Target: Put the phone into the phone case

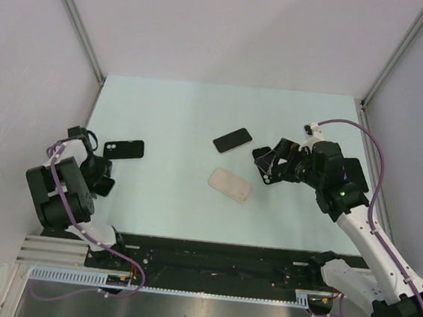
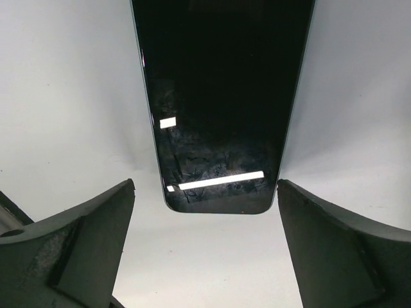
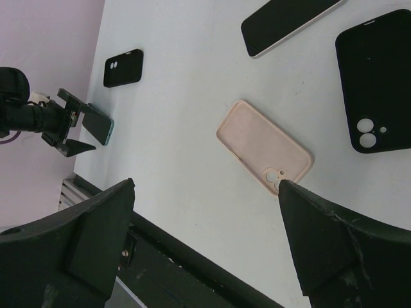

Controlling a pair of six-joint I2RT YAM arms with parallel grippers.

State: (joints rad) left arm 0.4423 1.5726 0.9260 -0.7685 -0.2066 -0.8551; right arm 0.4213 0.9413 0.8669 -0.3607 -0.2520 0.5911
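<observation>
L gripper (image 2: 205,192): jaws spread wide, gripping nothing; they flank the near end of a phone (image 2: 221,109) w/o visible contact. Phone lies flat on the desk (image 1: 186,111) at its L edge, screen up. Screen is dark and glossy w/ smudges and two bright light reflections, corners are rounded, and a thin teal edge shows along the sides. Just beyond it, further from the arm bases, lies a black case (image 1: 124,149) w/ the open side up, showing two round camera openings at one end. Desk centre: second phone (image 1: 233,139), dark screen up, pale edge, set at an angle. Nearer the bases, apart from it, is a pink case (image 1: 230,184), open side up, w/ rounded corners and a square camera cutout w/ two holes at its R end. R of these lies a second black case (image 3: 376,80), matte, w/ two round camera holes; in top view it is partly hidden under the R arm. R gripper (image 3: 207,186): jaws fully apart, nothing between them, aimed across the desk toward the L side.
</observation>
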